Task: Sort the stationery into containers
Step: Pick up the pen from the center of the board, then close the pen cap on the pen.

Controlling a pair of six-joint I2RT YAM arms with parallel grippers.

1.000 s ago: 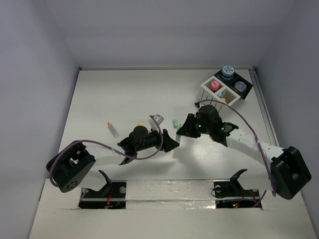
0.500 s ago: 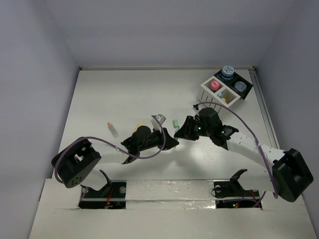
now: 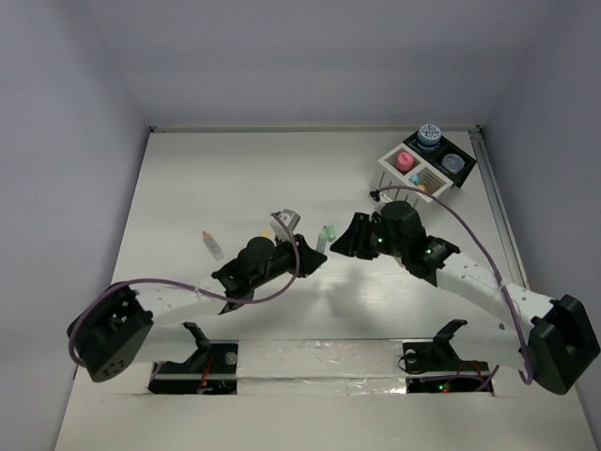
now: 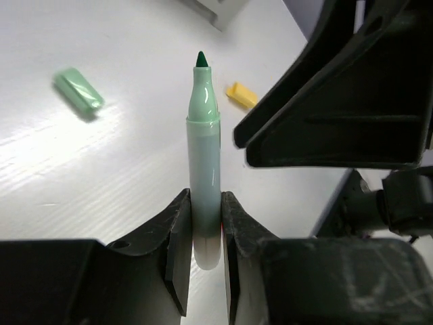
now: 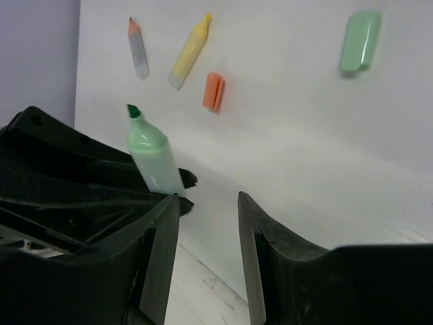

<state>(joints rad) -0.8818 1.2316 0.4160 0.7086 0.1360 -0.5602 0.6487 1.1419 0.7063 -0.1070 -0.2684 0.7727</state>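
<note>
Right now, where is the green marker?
From above, the green marker sits pinched in the left gripper near the table's middle, left of the right gripper; a green cap lies loose nearby.

- The top view looks down from above and behind the arm bases [image 3: 202,360], taking in the whole desk [image 3: 235,169] to its far edge.
- The left wrist view sits close behind the left claw [image 4: 203,210], low over the desk.
- The right wrist view looks past the right claw [image 5: 208,200] likewise.
- Both wrist views share the green marker [image 4: 203,162] and a loose green cap [image 4: 79,90].
</note>
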